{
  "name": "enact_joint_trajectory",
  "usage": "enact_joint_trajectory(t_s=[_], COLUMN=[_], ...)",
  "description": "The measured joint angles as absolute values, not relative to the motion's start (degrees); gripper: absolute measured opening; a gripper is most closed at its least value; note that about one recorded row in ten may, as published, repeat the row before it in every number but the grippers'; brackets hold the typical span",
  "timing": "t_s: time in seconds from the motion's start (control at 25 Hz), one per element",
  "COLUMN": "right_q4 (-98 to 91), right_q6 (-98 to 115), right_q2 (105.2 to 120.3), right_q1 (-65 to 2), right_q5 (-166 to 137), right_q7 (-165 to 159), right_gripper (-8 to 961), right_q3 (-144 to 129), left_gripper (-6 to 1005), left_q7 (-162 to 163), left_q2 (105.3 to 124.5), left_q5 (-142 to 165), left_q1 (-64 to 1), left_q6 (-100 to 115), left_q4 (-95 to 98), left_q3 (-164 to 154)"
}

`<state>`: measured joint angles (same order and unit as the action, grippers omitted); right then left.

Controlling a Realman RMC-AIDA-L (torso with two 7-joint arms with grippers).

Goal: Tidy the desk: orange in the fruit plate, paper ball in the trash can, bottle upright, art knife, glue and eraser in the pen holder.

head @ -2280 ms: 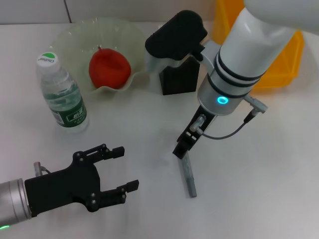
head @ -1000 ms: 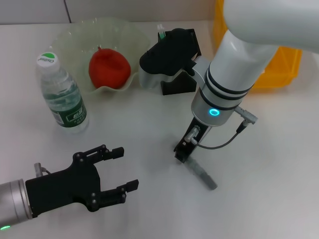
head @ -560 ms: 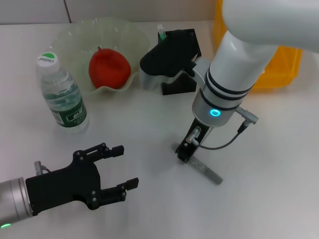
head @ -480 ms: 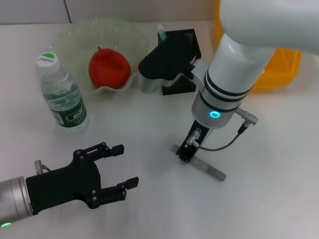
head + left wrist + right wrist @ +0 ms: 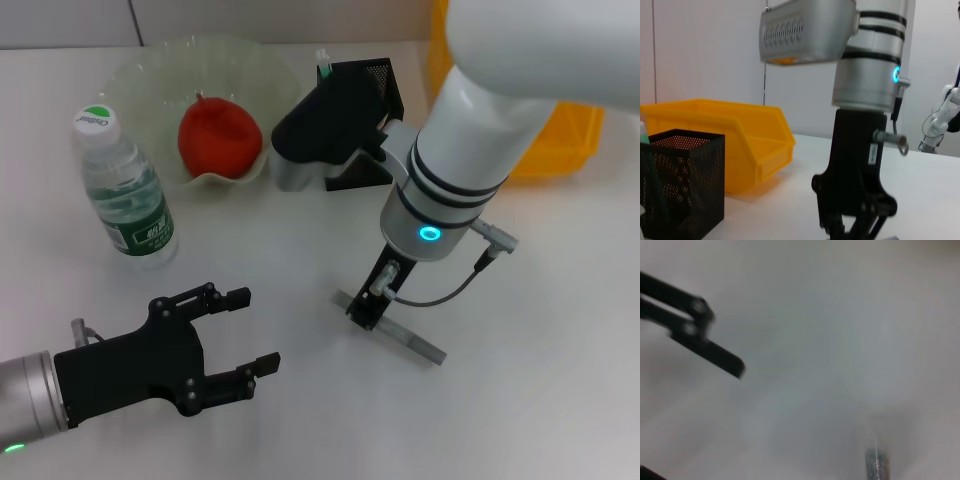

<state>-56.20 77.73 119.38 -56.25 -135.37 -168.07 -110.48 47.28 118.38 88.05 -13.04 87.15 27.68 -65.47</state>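
Glue (image 5: pixel 392 330): thin grey stick, lying flat on white table (image 5: pixel 540 330), about 5 o'clock from the black mesh pen holder (image 5: pixel 362 120). Right tool (image 5: pixel 364 312) down over the stick's near end; fingers closed on it. Left tool (image 5: pixel 243 334) at 7 o'clock, fingers apart, holding nothing.

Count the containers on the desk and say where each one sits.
3: the fruit plate at the far left with the orange in it, the pen holder mid-back, and the trash can far right. More may hide behind the right arm.
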Motion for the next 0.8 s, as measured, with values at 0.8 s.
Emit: enact_joint_trajectory(t_s=[0.8], right_q4=[-66.4], right_q6=[45.7], right_q2=[119.43], right_q1=[-19.5], right_q5=[-73.5], right_q7=[-90.8], right_gripper=[132], right_q3=[-79.3], left_gripper=[779], left_q7=[47.3], left_q2=[118.57], left_q5=[88.0], left_q1=[-15.1], left_q6=[87.6], left_q4=[25.4], left_q3=[-65.6])
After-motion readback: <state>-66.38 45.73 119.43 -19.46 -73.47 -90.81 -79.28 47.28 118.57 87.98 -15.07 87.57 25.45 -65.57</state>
